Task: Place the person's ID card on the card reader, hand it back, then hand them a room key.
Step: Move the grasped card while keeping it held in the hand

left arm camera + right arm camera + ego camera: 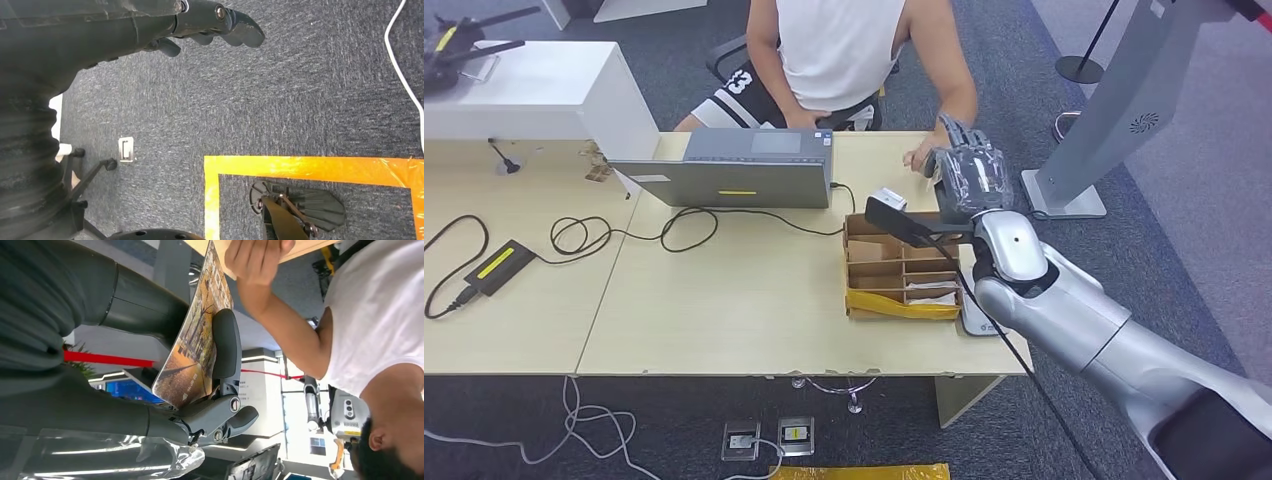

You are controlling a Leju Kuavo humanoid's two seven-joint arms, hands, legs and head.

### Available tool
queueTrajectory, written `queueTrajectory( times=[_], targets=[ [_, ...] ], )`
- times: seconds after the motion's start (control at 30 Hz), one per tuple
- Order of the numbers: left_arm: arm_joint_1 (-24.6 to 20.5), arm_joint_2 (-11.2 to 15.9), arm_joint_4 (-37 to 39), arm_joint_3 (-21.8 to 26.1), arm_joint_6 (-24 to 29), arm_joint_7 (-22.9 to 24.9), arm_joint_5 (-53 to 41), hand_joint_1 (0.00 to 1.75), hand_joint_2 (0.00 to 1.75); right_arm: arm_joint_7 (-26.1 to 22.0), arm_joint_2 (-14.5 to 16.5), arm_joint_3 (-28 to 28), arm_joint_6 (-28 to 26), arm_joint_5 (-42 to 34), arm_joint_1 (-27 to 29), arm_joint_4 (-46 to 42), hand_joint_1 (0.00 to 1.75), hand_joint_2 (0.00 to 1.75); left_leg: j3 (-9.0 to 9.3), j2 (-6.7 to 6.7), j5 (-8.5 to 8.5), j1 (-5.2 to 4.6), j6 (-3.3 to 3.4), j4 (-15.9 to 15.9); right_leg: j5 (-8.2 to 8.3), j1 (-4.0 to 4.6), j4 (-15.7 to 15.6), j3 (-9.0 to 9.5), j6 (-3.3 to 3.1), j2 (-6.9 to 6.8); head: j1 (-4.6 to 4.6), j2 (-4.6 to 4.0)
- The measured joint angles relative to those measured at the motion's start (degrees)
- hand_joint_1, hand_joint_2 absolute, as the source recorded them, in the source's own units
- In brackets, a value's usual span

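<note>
Head view, near to far. The right arm enters from 5 o'clock and extends toward 1 o'clock across the tabletop. At centre right of the tabletop stands a cardboard organiser box with several compartments; the near compartment holds yellow material along its front edge, and a white slip lies in the compartment just behind it. Contents of the far compartments cannot be determined. A flat device lies partly under the arm at the box's 4 o'clock side.

Beyond the box, the right hand is raised, fingers clamped on a picture-printed card, shown in the right wrist view. The person's hand rests on the tabletop just beside the card's far end.

A laptop stands at 11 o'clock of the box.

The left hand hangs over carpet, fingers extended, holding nothing
</note>
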Motion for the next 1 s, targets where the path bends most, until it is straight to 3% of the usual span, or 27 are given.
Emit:
queueTrajectory(
  times=[0.13,0.33,0.47,0.67,1.0],
  targets=[
    [0.1,-0.1,0.0,0.0,0.6,-0.9,1.0,0.00,1.75,-1.2,0.1,-0.3,-4.2,-2.8,1.0,-0.3,1.75,1.75,0.02,0.00,0.00,0.01,0.00,0.0,0.00,0.01,0.0,0.00,0.00,0.00,0.00,0.01],
    [0.4,-0.1,0.0,0.0,0.8,-1.3,1.5,0.00,1.75,-1.6,-0.2,-0.9,-6.2,-4.0,2.4,-1.5,1.75,1.75,0.04,0.01,0.00,0.01,0.00,0.0,0.00,0.01,0.0,0.00,0.00,0.01,-0.01,0.01],
    [1.5,-0.3,0.0,0.0,1.6,-2.6,3.5,0.00,1.75,-3.1,-3.7,-6.8,-12.0,-6.2,12.5,-12.2,1.75,1.75,0.05,0.05,-0.02,0.00,0.00,0.0,0.00,0.00,0.0,0.00,0.00,0.04,0.00,0.01],
    [1.6,-0.4,0.0,0.0,2.1,-3.1,4.5,0.00,1.75,-3.9,-5.4,-10.7,-13.1,-6.1,16.2,-16.8,1.75,1.75,0.11,0.12,-0.01,0.01,-0.01,0.0,0.05,0.03,0.0,0.02,-0.07,0.05,-0.01,0.00],
    [1.7,-0.7,0.0,0.1,3.2,-4.1,6.5,0.00,1.75,-4.1,-9.8,-24.5,-11.9,-5.4,31.1,-24.2,1.75,1.75,0.10,0.25,-0.09,0.03,-0.06,0.0,0.04,0.03,-0.1,0.00,-0.08,0.20,-0.01,-0.01]
  ],
)
